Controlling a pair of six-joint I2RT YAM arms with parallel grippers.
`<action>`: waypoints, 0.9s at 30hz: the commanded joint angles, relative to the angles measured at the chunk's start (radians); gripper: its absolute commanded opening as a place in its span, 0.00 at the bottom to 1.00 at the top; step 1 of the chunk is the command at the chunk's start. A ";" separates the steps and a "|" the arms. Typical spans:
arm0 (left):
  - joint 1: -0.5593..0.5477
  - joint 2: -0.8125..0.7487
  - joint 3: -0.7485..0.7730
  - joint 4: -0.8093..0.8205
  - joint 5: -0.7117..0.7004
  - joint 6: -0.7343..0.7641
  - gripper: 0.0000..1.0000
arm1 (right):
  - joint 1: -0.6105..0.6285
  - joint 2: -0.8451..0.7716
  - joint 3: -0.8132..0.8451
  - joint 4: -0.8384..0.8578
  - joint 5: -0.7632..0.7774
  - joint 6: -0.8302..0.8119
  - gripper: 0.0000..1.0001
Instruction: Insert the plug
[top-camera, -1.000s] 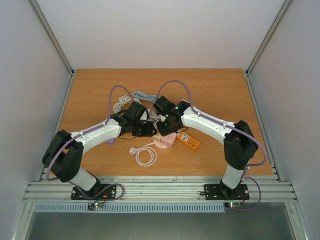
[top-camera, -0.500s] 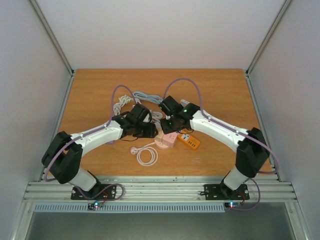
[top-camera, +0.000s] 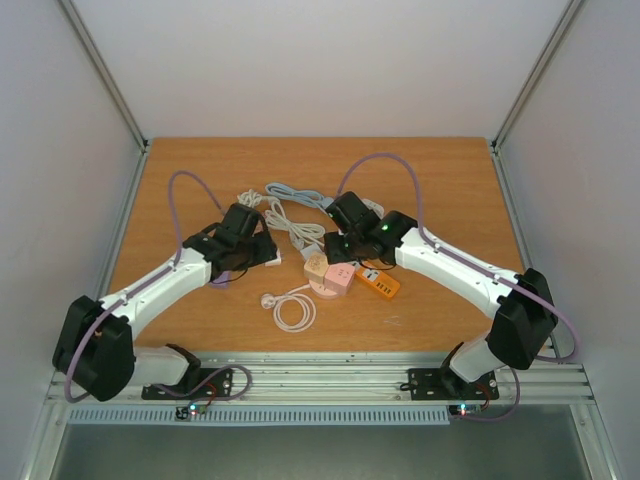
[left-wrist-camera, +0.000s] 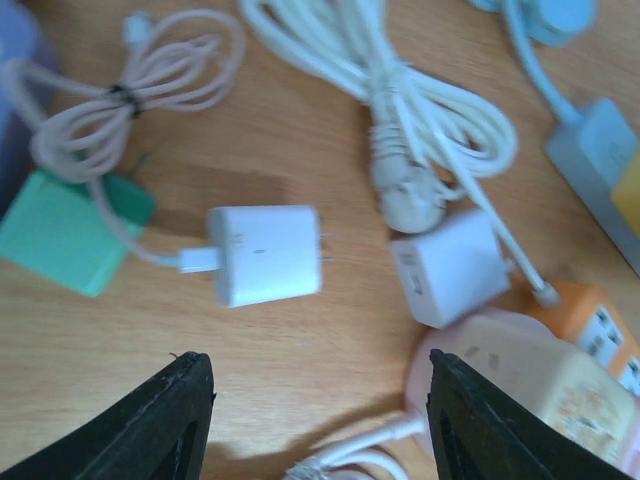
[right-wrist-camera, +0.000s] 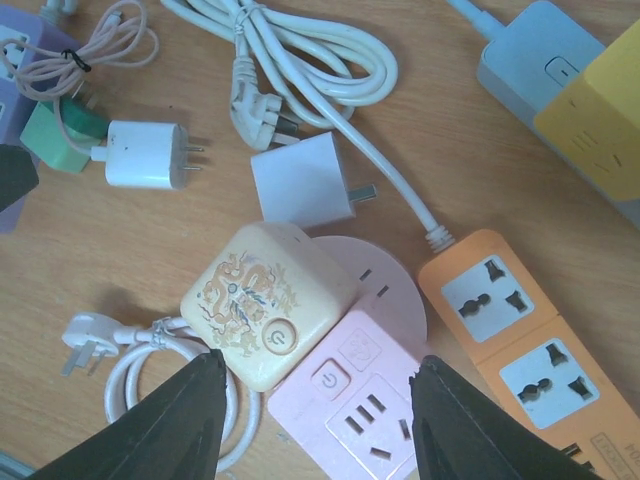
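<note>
A cream cube plug (right-wrist-camera: 262, 303) with a dragon print sits against the pink socket block (right-wrist-camera: 385, 405), on that block's round base. No finger touches it. My right gripper (right-wrist-camera: 315, 415) hangs open above both, one finger to each side. In the top view the cream plug (top-camera: 317, 265) and pink socket (top-camera: 339, 281) lie just below the right gripper (top-camera: 340, 252). My left gripper (left-wrist-camera: 320, 420) is open over bare wood, left of the socket. A white two-prong charger (left-wrist-camera: 265, 255) and a white cube adapter (left-wrist-camera: 450, 268) lie beyond its tips.
An orange power strip (right-wrist-camera: 515, 340) lies right of the pink socket. A coiled white cable with a three-pin plug (right-wrist-camera: 300, 60), a green adapter (right-wrist-camera: 55, 135), a grey and yellow strip (right-wrist-camera: 565, 75) and a white corded plug (top-camera: 290, 308) lie around.
Both grippers have opened and drawn back from the cream plug. The left arm swung away to the left; the right arm rose.
</note>
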 joint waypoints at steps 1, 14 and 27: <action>0.040 -0.038 -0.091 0.137 -0.072 -0.154 0.59 | 0.017 -0.014 -0.008 0.013 0.006 0.038 0.52; 0.072 0.041 -0.233 0.447 -0.113 -0.376 0.43 | 0.039 -0.056 -0.037 0.008 -0.006 0.060 0.48; 0.073 0.139 -0.274 0.571 -0.124 -0.438 0.56 | 0.041 -0.079 -0.028 -0.005 0.013 0.058 0.48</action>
